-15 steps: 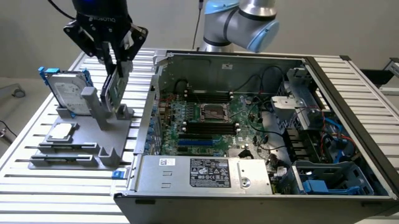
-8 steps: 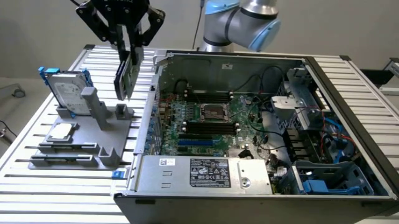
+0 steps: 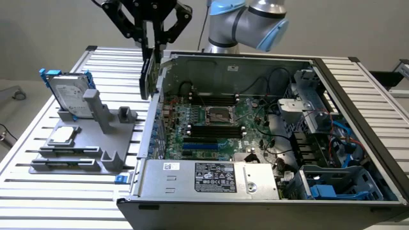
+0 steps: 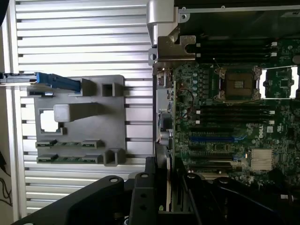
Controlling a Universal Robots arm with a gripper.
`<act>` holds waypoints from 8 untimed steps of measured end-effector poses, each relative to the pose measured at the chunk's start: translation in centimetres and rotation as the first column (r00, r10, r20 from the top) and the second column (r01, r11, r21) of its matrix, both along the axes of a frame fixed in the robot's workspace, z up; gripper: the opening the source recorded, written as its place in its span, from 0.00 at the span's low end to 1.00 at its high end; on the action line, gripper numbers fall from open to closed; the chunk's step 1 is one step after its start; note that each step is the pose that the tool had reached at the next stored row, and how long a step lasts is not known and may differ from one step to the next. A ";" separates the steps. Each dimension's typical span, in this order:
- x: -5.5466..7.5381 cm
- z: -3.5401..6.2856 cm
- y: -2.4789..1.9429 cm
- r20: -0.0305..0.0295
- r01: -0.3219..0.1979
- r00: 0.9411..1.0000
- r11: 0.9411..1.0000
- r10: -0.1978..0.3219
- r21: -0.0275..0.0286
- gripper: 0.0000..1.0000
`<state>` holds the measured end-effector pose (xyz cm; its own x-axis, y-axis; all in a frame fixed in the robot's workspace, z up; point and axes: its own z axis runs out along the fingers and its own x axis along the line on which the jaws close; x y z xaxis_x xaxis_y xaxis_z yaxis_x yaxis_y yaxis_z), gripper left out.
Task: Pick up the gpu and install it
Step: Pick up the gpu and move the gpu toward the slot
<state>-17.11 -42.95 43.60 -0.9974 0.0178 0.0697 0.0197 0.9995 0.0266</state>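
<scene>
The gpu [image 3: 149, 72] hangs thin and edge-on, a dark card with a green board. My gripper [image 3: 152, 43] is shut on its top edge, high at the exterior view's upper left. The card sits right over the left wall of the open computer case [image 3: 150, 139], its lower end level with the case's rim. In the wrist view the gpu [image 4: 162, 136] runs away from my gripper [image 4: 165, 185], with its silver bracket [image 4: 171, 47] at the far end, along the edge of the motherboard [image 4: 225, 117]. The blue and black expansion slots [image 3: 199, 143] lie inside the case.
A grey fixture [image 3: 96, 143] stands on the slatted table at the exterior view's left, holding a silver hard drive with blue rails [image 3: 67, 93] and a small silver chip [image 3: 62, 135]. A power supply [image 3: 211, 177] fills the case's near side; cables and drive bays [image 3: 326, 143] crowd its right.
</scene>
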 end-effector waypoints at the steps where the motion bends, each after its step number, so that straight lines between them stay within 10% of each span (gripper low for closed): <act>1: 0.5 -0.05 0.00 0.000 0.000 1.000 1.000 0.000 0.000 0.27; 8: 3.7 -1.15 0.06 0.000 0.000 1.000 1.000 0.000 -0.003 0.27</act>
<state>-13.46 -42.89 42.45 -0.9974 0.0179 0.0696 0.0196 0.9995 0.0236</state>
